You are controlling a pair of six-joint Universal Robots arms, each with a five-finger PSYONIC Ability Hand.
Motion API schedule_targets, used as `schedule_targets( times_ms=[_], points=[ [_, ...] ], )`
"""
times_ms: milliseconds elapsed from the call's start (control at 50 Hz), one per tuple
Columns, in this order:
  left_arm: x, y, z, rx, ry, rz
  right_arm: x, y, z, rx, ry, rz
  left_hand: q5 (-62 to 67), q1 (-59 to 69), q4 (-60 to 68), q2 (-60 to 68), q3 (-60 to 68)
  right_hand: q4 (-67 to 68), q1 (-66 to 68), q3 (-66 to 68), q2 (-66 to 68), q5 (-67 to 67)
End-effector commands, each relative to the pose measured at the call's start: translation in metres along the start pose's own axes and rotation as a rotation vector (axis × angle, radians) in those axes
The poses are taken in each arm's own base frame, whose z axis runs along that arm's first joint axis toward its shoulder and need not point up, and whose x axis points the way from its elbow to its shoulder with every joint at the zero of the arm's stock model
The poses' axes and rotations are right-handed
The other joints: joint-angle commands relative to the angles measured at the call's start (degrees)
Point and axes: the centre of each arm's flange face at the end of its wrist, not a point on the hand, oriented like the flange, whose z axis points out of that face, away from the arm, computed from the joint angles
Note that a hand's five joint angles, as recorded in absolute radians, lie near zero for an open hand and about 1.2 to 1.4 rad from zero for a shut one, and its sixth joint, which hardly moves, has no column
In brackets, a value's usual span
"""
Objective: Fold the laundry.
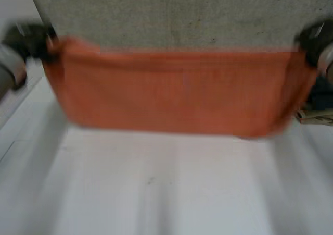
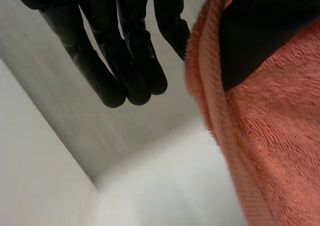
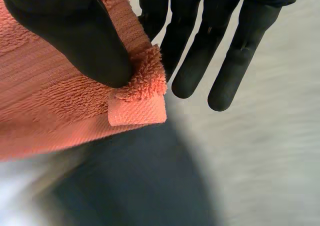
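The orange towel [image 1: 177,94] is hanging in the air as a wide, stretched band, its lower edge floating above the bare white table [image 1: 156,183] nearest the camera and touching nothing there. Folded cloth is lying at the table's right edge, but the job on this towel is looking early: the cloth is being spread and squared, and no fold is showing in it yet. Whether it is hanging as one layer or doubled I cannot tell.

Further up, each hand is gripping one top corner. The left hand [image 1: 31,39] is pinching the towel's side hem with its thumb while its other fingers [image 2: 120,60] are reaching straight out beside the cloth. The right hand [image 1: 312,39] is doing likewise, its thumb [image 3: 75,30] pressing the corner tag against a finger.

Beyond the top edge, a grey wall [image 1: 182,11] is showing. Laying the towel down and making every fold appear to be left.
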Motion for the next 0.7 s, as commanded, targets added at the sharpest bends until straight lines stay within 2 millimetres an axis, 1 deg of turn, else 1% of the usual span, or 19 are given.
schedule_targets(
  times_ms=[20, 40, 80, 160, 180, 240, 260, 320, 340, 400, 420, 460, 480, 540, 560, 620, 640, 680, 700],
  points=[
    [-0.034, -0.1, 0.018, 0.504, -0.128, -0.186, 0.082, -0.069, 0.001, 0.413, 0.372, 0.234, 12.6, 14.7, 11.6, 11.3, 11.8, 11.3, 15.9, 11.6, 12.5, 11.6],
    [-0.037, -0.104, 0.019, 0.533, -0.141, -0.202, 0.088, -0.077, -0.001, 0.464, 0.4, 0.242, 12.6, 14.7, 11.6, 11.3, 11.8, 11.3, 15.9, 11.6, 12.5, 11.6],
    [-0.037, -0.102, 0.02, 0.521, -0.142, -0.202, 0.087, -0.077, -0.002, 0.47, 0.396, 0.239, 12.6, 14.7, 11.6, 11.3, 11.8, 11.3, 15.9, 11.6, 12.5, 11.6],
    [-0.035, -0.084, 0.022, 0.446, -0.123, -0.201, 0.075, -0.074, -0.003, 0.449, 0.328, 0.235, 12.6, 14.7, 11.6, 11.3, 11.8, 11.3, 15.9, 11.6, 12.5, 11.6],
    [-0.034, -0.073, 0.023, 0.405, -0.119, -0.205, 0.066, -0.069, -0.003, 0.421, 0.284, 0.236, 12.6, 14.7, 11.6, 11.3, 11.8, 11.3, 15.9, 11.6, 12.5, 11.6],
    [-0.031, -0.049, 0.022, 0.327, -0.112, -0.21, 0.052, -0.06, -0.002, 0.377, 0.218, 0.237, 12.6, 14.7, 11.6, 11.3, 11.8, 11.3, 15.9, 11.6, 12.5, 11.6],
    [-0.028, -0.032, 0.02, 0.275, -0.108, -0.217, 0.04, -0.053, -0.001, 0.345, 0.17, 0.24, 12.6, 14.7, 11.6, 11.3, 11.8, 11.3, 15.9, 11.6, 12.5, 11.6],
    [-0.022, -0.005, 0.018, 0.204, -0.091, -0.225, 0.02, -0.039, 0.002, 0.291, 0.091, 0.244, 12.6, 14.7, 11.6, 11.3, 11.8, 11.3, 15.9, 11.6, 12.5, 11.6],
    [-0.017, 0.014, 0.017, 0.16, -0.074, -0.225, 0.005, -0.028, 0.003, 0.251, 0.039, 0.247, 12.6, 14.7, 11.6, 11.3, 11.8, 11.3, 15.9, 11.6, 12.5, 11.6],
    [-0.008, 0.046, 0.014, 0.085, -0.047, -0.217, -0.019, -0.007, 0.005, 0.178, -0.04, 0.251, 12.6, 14.7, 11.6, 11.3, 11.8, 11.3, 15.9, 11.6, 12.5, 11.6],
    [-0.004, 0.066, 0.012, 0.04, -0.036, -0.203, -0.036, 0.007, 0.006, 0.126, -0.095, 0.254, 12.6, 14.7, 11.6, 11.3, 11.8, 11.3, 15.9, 11.6, 12.5, 11.6],
    [0.0, 0.087, 0.008, -0.01, -0.027, -0.187, -0.053, 0.022, 0.006, 0.072, -0.145, 0.258, 12.6, 14.7, 11.6, 11.3, 11.8, 11.3, 15.9, 11.6, 12.5, 11.6],
    [0.005, 0.107, 0.004, -0.061, -0.012, -0.17, -0.069, 0.036, 0.006, 0.017, -0.193, 0.258, 12.6, 14.7, 11.6, 11.3, 11.8, 11.3, 15.9, 11.6, 12.5, 11.6],
    [0.009, 0.132, -0.003, -0.128, 0.0, -0.143, -0.091, 0.058, 0.003, -0.068, -0.259, 0.242, 12.6, 14.7, 11.6, 11.3, 11.8, 11.3, 15.9, 11.6, 12.5, 11.6],
    [0.011, 0.145, -0.009, -0.171, 0.01, -0.125, -0.103, 0.07, 0.0, -0.118, -0.302, 0.228, 12.6, 14.7, 11.6, 11.3, 11.8, 11.3, 15.9, 11.6, 12.5, 11.6],
    [0.014, 0.16, -0.02, -0.236, 0.024, -0.103, -0.115, 0.084, -0.005, -0.18, -0.357, 0.203, 12.6, 14.7, 11.6, 11.3, 11.8, 11.3, 15.9, 11.6, 12.5, 11.6],
    [0.015, 0.166, -0.027, -0.271, 0.034, -0.085, -0.12, 0.091, -0.01, -0.216, -0.39, 0.186, 12.6, 14.7, 11.6, 11.3, 11.8, 11.3, 15.9, 11.6, 12.5, 11.6],
    [0.017, 0.168, -0.037, -0.312, 0.05, -0.066, -0.121, 0.096, -0.016, -0.252, -0.421, 0.168, 12.6, 14.7, 11.6, 11.3, 11.8, 11.3, 15.9, 11.6, 12.5, 11.6],
    [0.019, 0.168, -0.047, -0.357, 0.064, -0.043, -0.122, 0.098, -0.024, -0.292, -0.46, 0.138, 12.6, 14.7, 11.6, 11.3, 11.8, 11.3, 15.9, 11.6, 12.5, 11.6]
  ],
)
